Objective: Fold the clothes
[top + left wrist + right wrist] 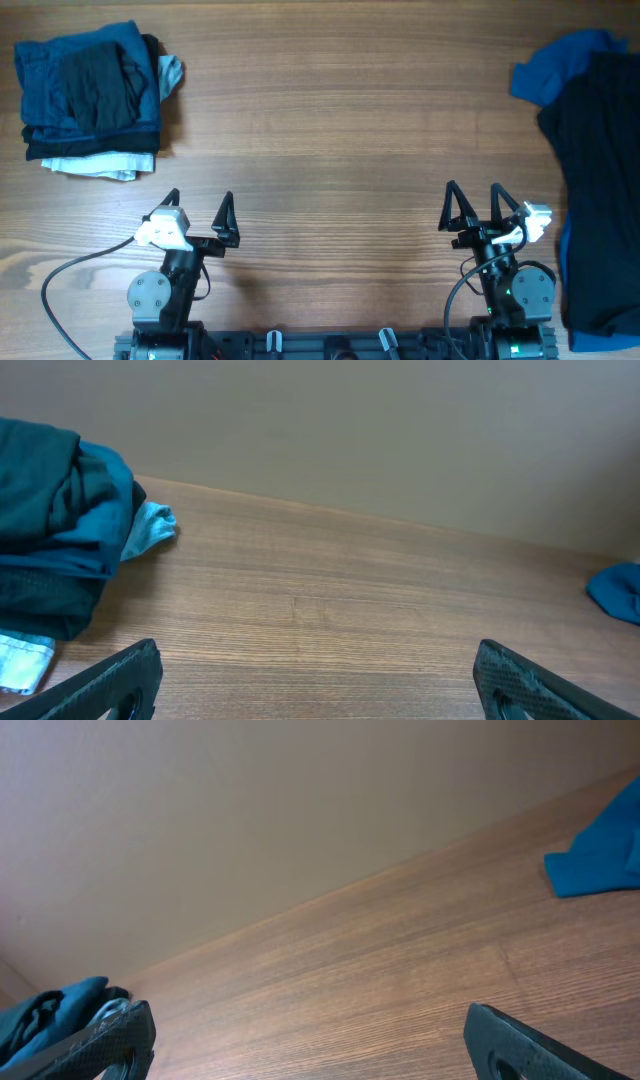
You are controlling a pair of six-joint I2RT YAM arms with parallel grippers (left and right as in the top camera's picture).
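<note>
A loose heap of clothes lies at the table's right edge: a black T-shirt (600, 190) spread over a royal-blue shirt (560, 70). The blue shirt's corner shows at the right of the left wrist view (617, 590) and in the right wrist view (600, 850). My left gripper (199, 202) stands open near the front left, over bare wood (318, 678). My right gripper (473, 193) is open near the front right, just left of the black T-shirt, with only wood between its fingers (310, 1040).
A stack of folded garments (90, 95), blue and black over white, sits at the back left corner and shows in the left wrist view (60, 560). Bare wooden table (330, 140) lies between the stack and the heap. A black cable (75, 270) loops at the front left.
</note>
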